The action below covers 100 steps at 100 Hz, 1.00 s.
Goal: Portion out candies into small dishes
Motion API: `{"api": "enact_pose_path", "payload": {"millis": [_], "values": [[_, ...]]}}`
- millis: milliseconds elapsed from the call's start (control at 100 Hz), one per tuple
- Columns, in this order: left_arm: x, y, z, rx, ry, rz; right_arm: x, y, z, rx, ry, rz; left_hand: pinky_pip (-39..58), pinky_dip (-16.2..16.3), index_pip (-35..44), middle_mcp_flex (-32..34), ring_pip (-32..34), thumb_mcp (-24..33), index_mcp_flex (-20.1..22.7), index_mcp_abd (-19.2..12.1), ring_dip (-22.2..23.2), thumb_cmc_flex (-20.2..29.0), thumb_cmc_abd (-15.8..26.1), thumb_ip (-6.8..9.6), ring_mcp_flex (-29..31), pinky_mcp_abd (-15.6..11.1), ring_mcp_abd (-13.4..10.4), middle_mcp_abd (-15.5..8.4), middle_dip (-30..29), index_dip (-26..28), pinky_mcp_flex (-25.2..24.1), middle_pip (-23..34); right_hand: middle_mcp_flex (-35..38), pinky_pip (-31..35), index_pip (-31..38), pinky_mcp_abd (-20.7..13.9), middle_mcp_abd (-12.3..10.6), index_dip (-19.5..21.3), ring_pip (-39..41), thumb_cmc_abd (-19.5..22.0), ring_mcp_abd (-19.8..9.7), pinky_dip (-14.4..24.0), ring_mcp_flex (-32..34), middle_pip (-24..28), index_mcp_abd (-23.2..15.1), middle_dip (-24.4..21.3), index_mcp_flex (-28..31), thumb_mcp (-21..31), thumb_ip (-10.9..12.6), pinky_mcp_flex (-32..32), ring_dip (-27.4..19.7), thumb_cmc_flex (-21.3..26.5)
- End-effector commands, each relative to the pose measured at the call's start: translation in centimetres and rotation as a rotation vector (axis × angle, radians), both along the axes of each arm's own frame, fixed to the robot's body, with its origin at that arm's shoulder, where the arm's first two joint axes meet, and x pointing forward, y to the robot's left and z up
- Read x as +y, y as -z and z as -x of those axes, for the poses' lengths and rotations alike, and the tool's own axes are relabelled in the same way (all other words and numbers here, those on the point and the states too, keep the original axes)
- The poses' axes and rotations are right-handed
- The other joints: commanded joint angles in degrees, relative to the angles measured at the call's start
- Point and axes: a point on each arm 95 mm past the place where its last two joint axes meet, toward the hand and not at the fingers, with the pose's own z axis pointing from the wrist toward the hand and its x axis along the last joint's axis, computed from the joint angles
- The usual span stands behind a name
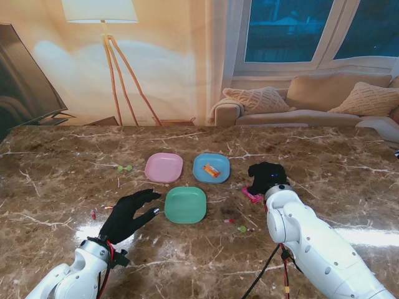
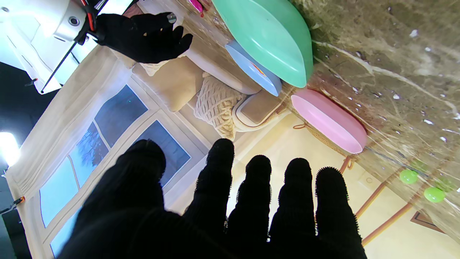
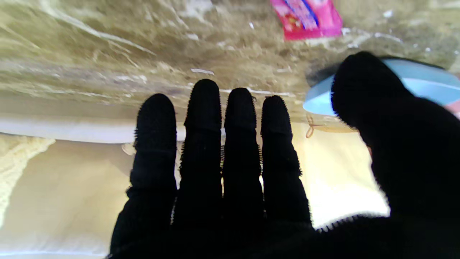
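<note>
Right hand (image 1: 267, 177) hovering over a pink wrapped candy (image 1: 252, 195), just right of the blue dish (image 1: 211, 168); fingers straight and apart in the wrist view, nothing held. Left hand (image 1: 129, 214) splayed wide and empty, just left of the green dish (image 1: 186, 205), fingertips near its rim. Blue dish already holding 1 orange candy (image 1: 212, 170); pink dish (image 1: 164, 167) and green dish bare. Other sweets scattered: 2 green ones (image 1: 124, 168) left of the pink dish, small pieces (image 1: 237, 224) nearer to me than the green dish.

Likely trouble: flat wrapper on polished marble, so thick gloved fingertips may slide it away rather than pinch it, perhaps under the blue dish's rim. A low sweep by the left hand could nudge the green dish.

Right wrist view alone giving the wrapper's print (image 3: 307, 18) and the thumb (image 3: 370, 82) covering part of the blue dish's edge; from the stand, the hand hides part of that candy. Left wrist view alone showing both green sweets (image 2: 420, 185) as round balls; stand view alone showing each of the 3 dishes whole
</note>
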Motion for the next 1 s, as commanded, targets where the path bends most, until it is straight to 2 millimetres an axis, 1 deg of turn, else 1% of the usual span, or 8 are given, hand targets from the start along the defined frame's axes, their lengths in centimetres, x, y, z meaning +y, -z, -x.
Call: {"api": "enact_pose_path", "payload": {"millis": [0, 220, 490, 740, 800, 830, 890, 990], "values": [[-0.1, 0.4, 0.3, 0.008, 0.004, 0.000, -0.8, 2.1, 0.9, 0.062, 0.037, 0.006, -0.7, -0.2, 0.3, -1.7, -1.2, -1.2, 0.0, -0.9, -0.5, 0.5, 1.9, -1.38, -0.5, -0.6, -1.2, 0.2, -0.9, 0.8, -0.3, -0.5, -1.5, 0.2, -0.6, 0.5, 1.0, -1.0, 3.0, -1.9, 0.3, 1.5, -2.4, 2.4, 1.8, 2.7, -1.0, 0.0, 0.2, -0.8, 3.0, -3.3], [-0.2, 0.4, 0.2, 0.010, 0.007, 0.000, -1.0, 3.7, 1.2, 0.093, 0.067, 0.006, -0.7, -0.2, 0.4, -1.6, -1.2, -1.2, 0.3, -1.0, -0.5, 0.5, 1.9, -1.40, -0.5, -0.7, -1.4, 0.0, -0.9, 0.8, -0.4, -0.5, -2.3, 2.4, 0.4, 0.8, 1.1, -2.4, 13.7, -4.0, -0.1, 2.8, -4.8, 11.2, 3.2, 14.2, 0.4, 1.1, -0.6, -1.4, 11.1, -4.3], [-0.2, 0.5, 0.3, 0.019, 0.010, -0.003, -1.0, 5.4, 0.9, 0.113, 0.102, 0.001, -0.9, -0.3, 0.9, -1.6, -1.2, -1.3, 0.9, -1.5, -0.5, 0.5, 2.0, -1.47, -0.5, -0.8, -1.4, -0.1, -0.9, 1.1, -0.5, -0.5, -3.8, 2.5, 0.0, 1.0, 0.7, -3.7, 16.7, -3.2, -0.8, 3.2, -6.7, 16.3, 3.6, 21.9, -0.1, 1.0, -1.0, -2.7, 13.5, -4.2], [-0.1, 0.4, 0.2, 0.020, 0.009, -0.004, -1.0, 6.3, 0.8, 0.108, 0.092, 0.012, -0.9, -0.3, 1.1, -1.9, -1.3, -1.3, 1.1, -1.7, -0.6, 0.6, 2.1, -1.47, -0.7, -0.7, -1.2, 0.1, -0.9, 1.3, -0.4, -0.6, -2.9, 2.7, 8.9, 0.8, -1.9, 1.1, 18.2, -8.5, -1.9, 4.2, -7.0, 19.5, -5.4, 26.0, 8.4, 4.4, -1.0, -2.9, 14.2, 4.5], [-0.1, 0.4, 0.2, 0.020, 0.010, -0.005, -1.1, 6.5, 0.8, 0.112, 0.086, 0.017, -0.9, -0.3, 1.1, -1.9, -1.3, -1.4, 1.0, -1.7, -0.6, 0.6, 2.0, -1.49, -0.7, -0.6, -1.3, 0.1, -0.9, 1.3, -0.5, -0.6, -3.1, 2.6, 12.4, 0.8, -2.2, 0.8, 18.2, -10.1, -1.9, 4.3, -7.2, 19.3, -7.4, 26.3, 9.6, 4.0, -6.0, -3.0, 14.2, 7.9], [-0.1, 0.4, 0.2, 0.021, 0.011, -0.005, -1.1, 6.7, 0.9, 0.113, 0.084, 0.019, -0.9, -0.3, 1.1, -1.8, -1.3, -1.3, 1.0, -1.8, -0.6, 0.7, 2.0, -1.48, -0.7, -0.6, -1.3, 0.1, -0.9, 1.3, -0.5, -0.6, -3.2, 2.4, 16.2, 0.7, -2.3, -2.6, 18.0, -10.6, -2.0, 4.4, -7.4, 19.2, -8.0, 26.4, 9.2, 4.0, -7.6, -3.1, 14.2, 9.2], [-0.1, 0.4, 0.2, 0.022, 0.012, -0.005, -1.2, 6.9, 0.9, 0.114, 0.081, 0.018, -0.9, -0.4, 1.1, -1.9, -1.3, -1.4, 0.9, -1.9, -0.6, 0.6, 2.1, -1.50, -0.8, -0.6, -1.3, 0.1, -0.9, 1.3, -0.5, -0.6, -3.4, 2.0, 18.2, 0.6, -2.3, -3.3, 17.8, -10.8, -2.0, 4.4, -7.9, 18.9, -8.9, 26.2, 9.1, 3.8, -8.6, -3.5, 14.2, 11.1], [-0.2, 0.5, 0.3, 0.023, 0.013, -0.003, -1.2, 7.3, 1.0, 0.119, 0.083, 0.012, -1.0, -0.4, 1.2, -1.9, -1.3, -1.4, 0.9, -1.8, -0.6, 0.6, 2.1, -1.51, -0.8, -0.6, -1.2, 0.1, -1.0, 1.3, -0.5, -0.7, -6.1, 0.1, 25.6, 0.1, -2.2, -9.8, 16.3, -11.8, -1.9, 4.9, -12.0, 16.3, -10.2, 24.3, 9.6, 3.4, -9.3, -6.0, 14.1, 13.9]]}}
